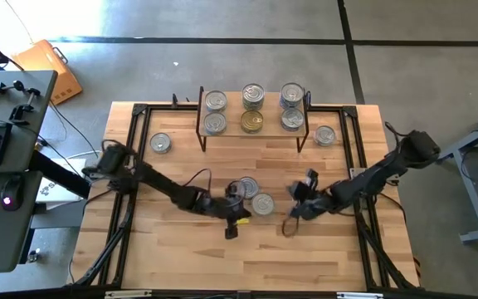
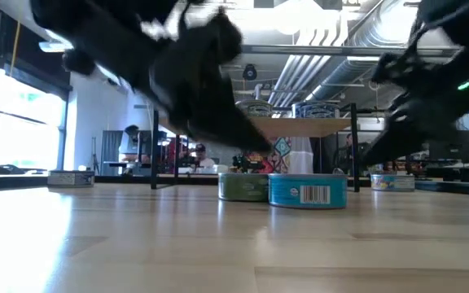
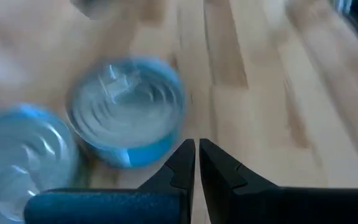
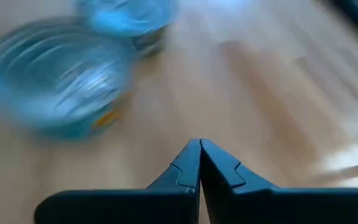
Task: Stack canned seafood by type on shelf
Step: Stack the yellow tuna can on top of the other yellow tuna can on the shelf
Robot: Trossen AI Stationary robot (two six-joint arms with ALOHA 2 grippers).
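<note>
Two tins of canned seafood with silver lids [image 1: 247, 188] [image 1: 262, 203] stand side by side on the tabletop's middle; the low view shows one green-sided [image 2: 244, 186] and one blue-labelled [image 2: 308, 190]. My left gripper [image 1: 239, 214] [image 3: 196, 149] is shut just left of and nearer than them, low over the wood. My right gripper [image 1: 295, 209] [image 4: 199, 147] is shut to their right, pointing at them. The shelf [image 1: 252, 133] at the far edge carries several tins in two rows.
One loose tin [image 1: 160, 143] stands left of the shelf and another [image 1: 324, 135] at its right leg. A black metal frame [image 1: 131, 166] runs along the table's edges. Bare wood lies between the two middle tins and the near edge.
</note>
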